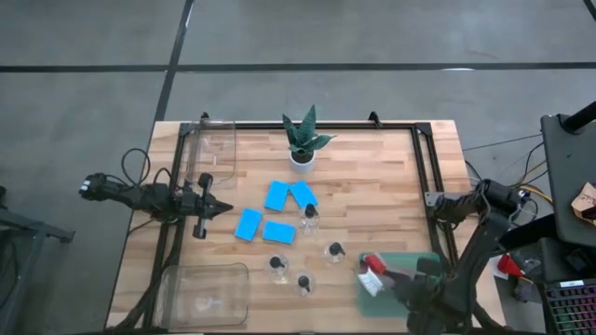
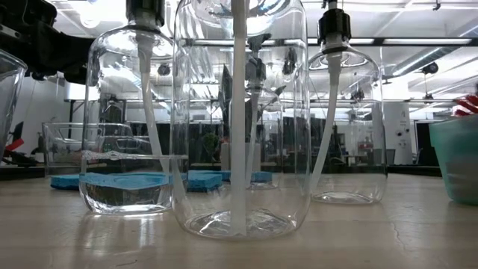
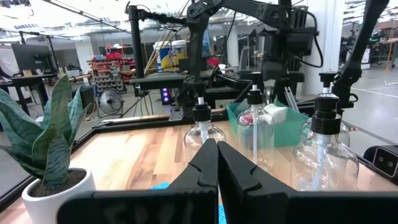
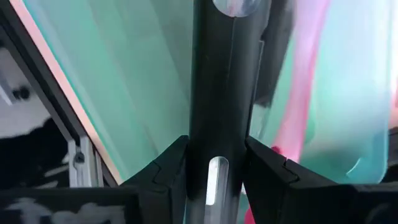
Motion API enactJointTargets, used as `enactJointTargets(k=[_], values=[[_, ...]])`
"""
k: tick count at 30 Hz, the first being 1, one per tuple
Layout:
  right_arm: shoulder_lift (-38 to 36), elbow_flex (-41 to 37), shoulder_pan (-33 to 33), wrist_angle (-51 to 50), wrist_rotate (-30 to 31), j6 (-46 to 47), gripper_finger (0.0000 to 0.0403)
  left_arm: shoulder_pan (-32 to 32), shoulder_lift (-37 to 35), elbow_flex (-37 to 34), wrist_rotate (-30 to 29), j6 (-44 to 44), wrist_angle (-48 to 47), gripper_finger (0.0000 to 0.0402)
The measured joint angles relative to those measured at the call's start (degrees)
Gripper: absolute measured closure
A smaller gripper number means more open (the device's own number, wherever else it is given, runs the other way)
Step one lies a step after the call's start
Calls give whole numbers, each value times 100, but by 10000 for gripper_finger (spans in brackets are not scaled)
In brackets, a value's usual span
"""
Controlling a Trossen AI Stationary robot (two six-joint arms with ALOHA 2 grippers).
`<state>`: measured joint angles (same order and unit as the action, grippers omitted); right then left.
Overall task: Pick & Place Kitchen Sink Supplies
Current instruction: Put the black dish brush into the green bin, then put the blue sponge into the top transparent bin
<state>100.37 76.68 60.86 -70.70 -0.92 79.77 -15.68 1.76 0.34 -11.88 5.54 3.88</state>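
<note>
While the right gripper [image 4: 214, 165] pinches a black brush handle [image 4: 214, 74] over the green tray [image 1: 424, 265], sorting has barely begun.
Four flat blue sponges [image 1: 277, 195] and clear black-capped bottles [image 1: 309, 216] beside it remain; left gripper [image 3: 217, 168] pressed together.

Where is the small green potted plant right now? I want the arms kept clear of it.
In the high view, the small green potted plant in its white pot stands at the table's far middle edge, just beyond the four flat blue sponges.

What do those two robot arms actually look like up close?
Both are dark, nearly black, jointed arms with black cables trailing along them. The left arm is slim and ends in the left gripper, two wedge-shaped jaws. The right arm looks bulkier, and the right gripper has matching angular black jaws.
</note>
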Motion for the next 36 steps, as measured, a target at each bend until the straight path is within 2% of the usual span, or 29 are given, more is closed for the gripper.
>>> enactJointTargets(k=[5, 15, 20, 24, 29, 32, 36], values=[[226, 94, 2, 35, -199, -51, 258, 0, 0, 0, 0, 1, -9, 401], [91, 97, -93, -60, -158, 231, 184, 0, 0, 0, 0, 2, -13, 401], [-247, 97, -240, -140, 217, 560, 158, 0, 0, 0, -1, 0, -13, 401], [-694, 97, -335, -392, 1160, 653, 156, 0, 0, 0, -2, 1, -13, 401], [-1375, 94, -359, -866, 3060, 589, 175, 0, 0, 0, 0, 0, -13, 401], [-1828, 48, -361, -995, 4184, 483, 202, 0, 0, 0, 0, 1, -13, 401], [-2389, -225, -365, -883, 5349, 95, 264, 0, 0, 0, 0, 2, -13, 401]])
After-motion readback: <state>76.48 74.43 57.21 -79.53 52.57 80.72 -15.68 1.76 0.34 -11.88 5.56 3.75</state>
